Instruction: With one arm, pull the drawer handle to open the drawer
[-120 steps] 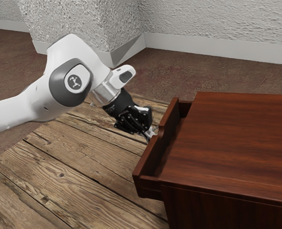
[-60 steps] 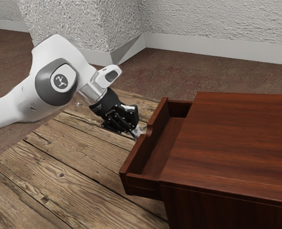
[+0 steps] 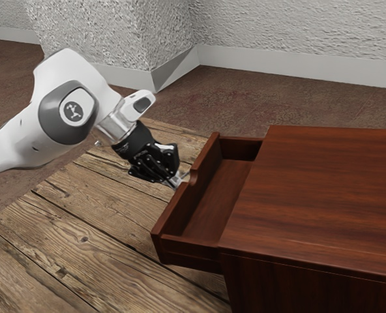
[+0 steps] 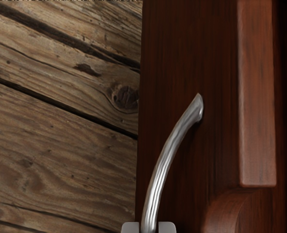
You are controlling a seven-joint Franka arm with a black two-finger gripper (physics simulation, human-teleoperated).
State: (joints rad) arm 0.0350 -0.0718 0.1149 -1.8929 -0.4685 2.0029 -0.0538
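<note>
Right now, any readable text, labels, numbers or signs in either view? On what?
No readable words or numbers anywhere.
The grey joint cap on the arm carries a white emblem, no letters.
The drawer, handle and cabinet top are unmarked.

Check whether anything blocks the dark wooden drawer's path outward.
Nothing visible does. The black two-finger gripper is shut on the curved silver handle, and the plank floor ahead of the dark wooden drawer front is bare.

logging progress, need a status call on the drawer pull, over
Gripper shut on handle. Drawer well out of cabinet. No obstruction seen on floor ahead.
</note>
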